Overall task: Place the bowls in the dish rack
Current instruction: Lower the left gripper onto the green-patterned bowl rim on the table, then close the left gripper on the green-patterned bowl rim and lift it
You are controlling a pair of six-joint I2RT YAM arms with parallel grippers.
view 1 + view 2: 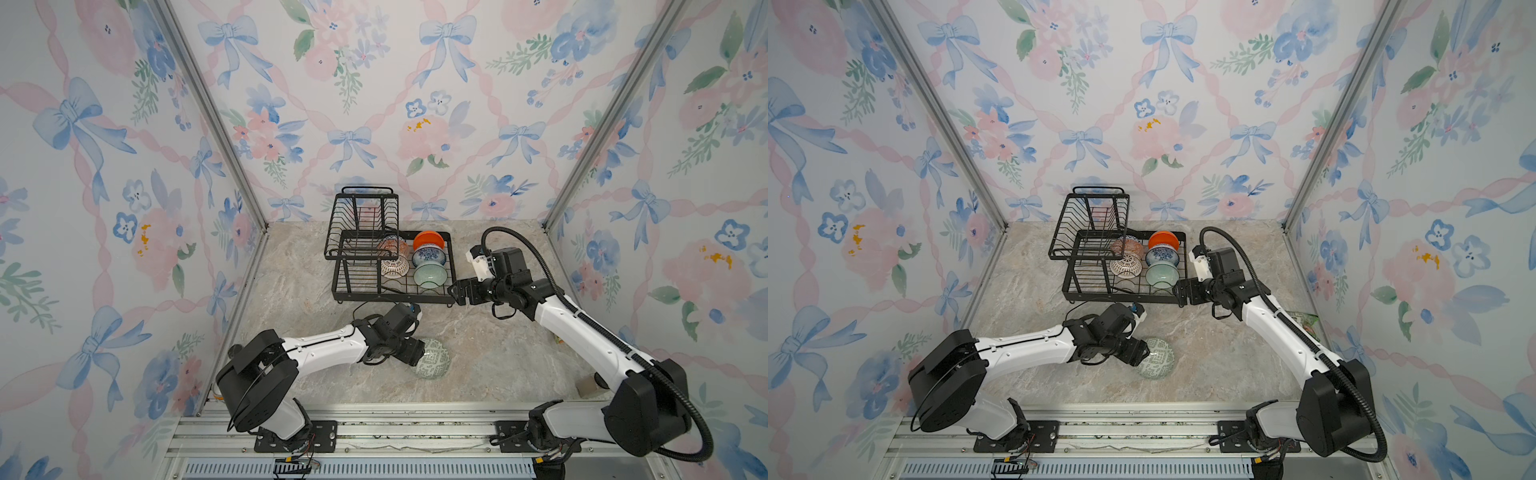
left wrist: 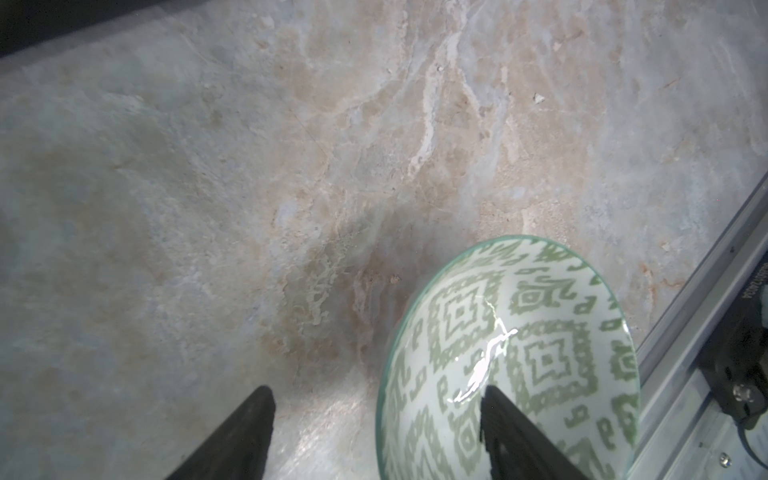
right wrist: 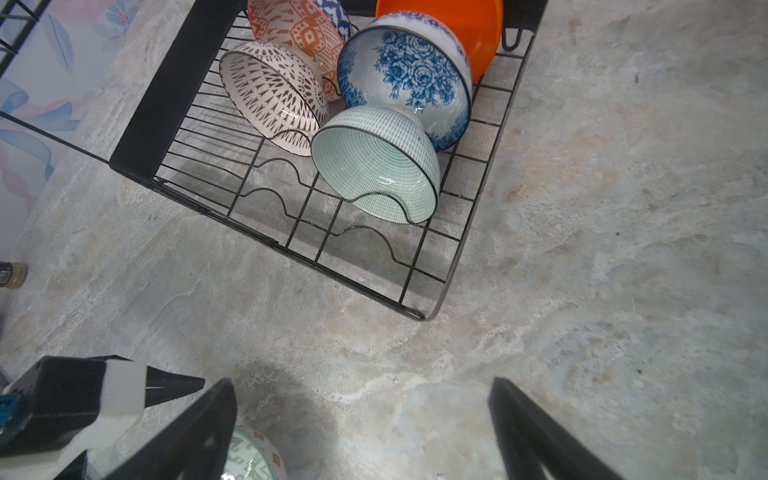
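**dishdude:** Which step is this? The dish rack (image 3: 174,91) already has the orange bowl (image 1: 428,240), blue floral bowl (image 1: 428,255), mint bowl (image 3: 374,162), lattice bowl (image 3: 274,95) and red-orange bowl (image 3: 303,33) in its low tray.

**yam_fan:** Last pickup, I reckon. The grey-green bowl (image 1: 434,359) sits on the table (image 2: 208,166), well apart from the rack. The left gripper (image 2: 376,390) has its fingers apart, one inside the rim and one outside. Next it needs to pinch that rim, lift, and aim for a free slot at the tray's front. The right gripper (image 3: 361,383) hangs wide and empty by the rack's corner.
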